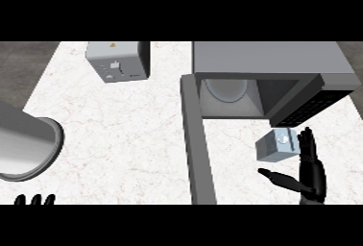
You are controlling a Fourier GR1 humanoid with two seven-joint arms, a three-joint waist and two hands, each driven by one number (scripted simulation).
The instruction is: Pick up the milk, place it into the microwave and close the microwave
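On the counter (127, 139) in front of the open microwave (269, 77), your milk (276, 145) is sitting as a small grey carton just below the oven's mouth, tilted a little, with its spout face turned up toward you. Your right hand (309, 175) is standing beside it with its fingers (307, 144) straight and the thumb (278, 178) spread out underneath, so the hand is apart and not yet closing on anything; the fingers are lying along the carton's right side, touching it or nearly so, and I cannot tell which. That spread looks like you are setting up to wrap the carton from the side, which would be leaving the top free for the slide into the cavity.

The microwave door (195, 144) is swinging out wide to the left of the carton, reaching down the counter toward you, so the way in is staying unblocked. Inside, the round plate (227, 90) is waiting.

Your left hand (35, 200) is resting at the lower left edge, only its fingertips showing, fingers up. A toaster (117, 61) and a large metal pot (25, 149) are sitting well apart from the work.
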